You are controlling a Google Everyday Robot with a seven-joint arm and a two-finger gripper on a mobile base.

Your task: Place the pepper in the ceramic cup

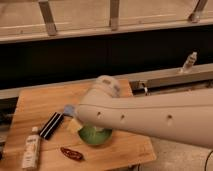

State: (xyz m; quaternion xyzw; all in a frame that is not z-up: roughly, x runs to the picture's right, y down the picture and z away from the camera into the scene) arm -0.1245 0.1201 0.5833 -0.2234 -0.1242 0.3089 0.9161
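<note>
At the table's (35, 107) front edge the pepper (71, 153) lies free. The hand (75, 124) hangs wide and empty beside the plate (95, 136), and the arm (150, 117) hides the cup. Best to come over the pepper, straddle its narrow width, then close gently.

Cream tubular arm (150, 117), small dark holes; pincer partly hidden behind it.
</note>
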